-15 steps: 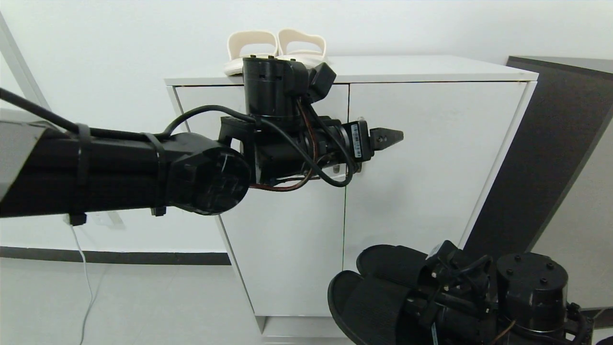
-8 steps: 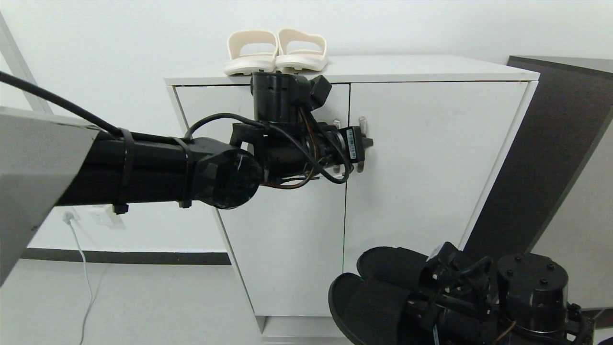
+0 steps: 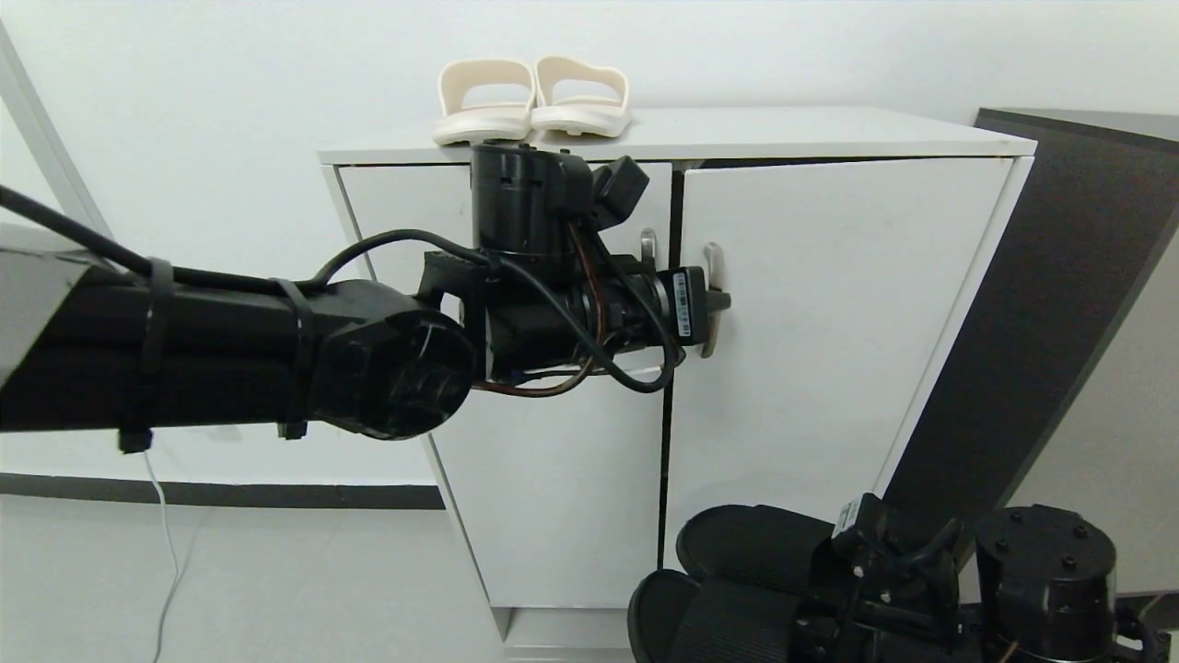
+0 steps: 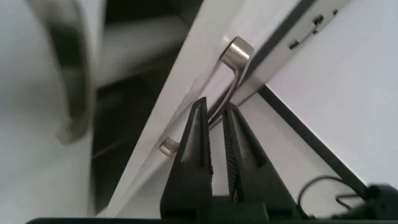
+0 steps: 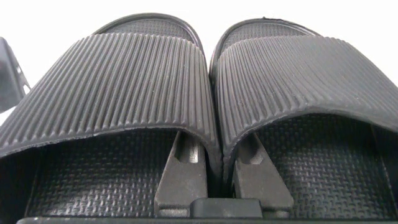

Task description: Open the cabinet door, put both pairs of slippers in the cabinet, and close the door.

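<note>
The white cabinet [image 3: 829, 138] has two doors. Its right door [image 3: 829, 322] stands slightly ajar, with a dark gap along its top and inner edge. My left gripper [image 3: 718, 300] is shut on that door's metal handle [image 3: 711, 276]; in the left wrist view the handle [image 4: 233, 59] runs between the closed fingers of the gripper [image 4: 214, 109]. A cream pair of slippers [image 3: 532, 97] sits on the cabinet top. My right gripper [image 3: 829, 589], low in front of the cabinet, is shut on the black pair of slippers [image 5: 205, 81], pinching their inner walls together.
The left door's handle [image 3: 648, 249] is just beside the gripped one. A dark panel [image 3: 1059, 276] flanks the cabinet on the right. A white wall stands behind, and a thin cable [image 3: 166, 552] hangs down to the floor at the left.
My left gripper drew back from past the handles, closed on the right door's handle and pulled; the door now stands ajar. The right arm sank a little with the black slippers.
</note>
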You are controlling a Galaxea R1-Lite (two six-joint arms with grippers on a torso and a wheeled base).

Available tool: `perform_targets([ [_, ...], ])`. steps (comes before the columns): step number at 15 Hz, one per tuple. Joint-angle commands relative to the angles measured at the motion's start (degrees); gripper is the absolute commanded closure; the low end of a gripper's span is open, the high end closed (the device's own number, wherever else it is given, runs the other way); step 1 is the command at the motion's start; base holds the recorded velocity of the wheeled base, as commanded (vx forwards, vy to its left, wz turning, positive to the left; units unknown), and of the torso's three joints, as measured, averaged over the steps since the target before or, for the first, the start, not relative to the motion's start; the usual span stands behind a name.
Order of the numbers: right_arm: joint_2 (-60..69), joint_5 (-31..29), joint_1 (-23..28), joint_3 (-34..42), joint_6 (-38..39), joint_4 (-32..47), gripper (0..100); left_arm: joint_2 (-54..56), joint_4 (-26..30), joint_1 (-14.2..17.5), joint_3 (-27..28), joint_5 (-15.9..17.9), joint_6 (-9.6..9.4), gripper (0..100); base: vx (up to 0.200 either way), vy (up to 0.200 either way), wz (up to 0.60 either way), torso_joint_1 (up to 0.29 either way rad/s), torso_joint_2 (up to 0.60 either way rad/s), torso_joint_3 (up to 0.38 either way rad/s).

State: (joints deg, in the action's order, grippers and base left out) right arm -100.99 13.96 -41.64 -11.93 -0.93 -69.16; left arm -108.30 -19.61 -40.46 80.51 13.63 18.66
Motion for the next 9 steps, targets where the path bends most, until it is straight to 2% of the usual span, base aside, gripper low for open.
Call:
perform_targets([
  [1, 0.5, 0.0, 0.0, 0.3, -0.1, 0.0, 100, 3.8, -0.1, -1.6, -2.5, -0.1, -0.03, 100, 0.0, 0.0, 0.0, 0.0, 0.0, 0.0],
  [3, 0.5, 0.0, 0.0, 0.3, -0.1, 0.0, 100, 6.3, -0.1, -3.0, -5.2, -0.5, -0.29, 100, 0.0, 0.0, 0.0, 0.0, 0.0, 0.0],
  [4, 0.5, 0.0, 0.0, 0.2, -0.1, 0.0, 100, 8.4, -0.1, -3.6, -7.6, -1.0, -1.26, 100, 0.0, 0.0, 0.0, 0.0, 0.0, 0.0],
  [9, 0.6, 0.0, -0.1, 0.6, -0.8, 0.0, 100, 15.2, -0.1, -3.0, -14.6, -1.1, -1.44, 100, 0.0, 0.0, 0.0, 0.0, 0.0, 0.0],
])
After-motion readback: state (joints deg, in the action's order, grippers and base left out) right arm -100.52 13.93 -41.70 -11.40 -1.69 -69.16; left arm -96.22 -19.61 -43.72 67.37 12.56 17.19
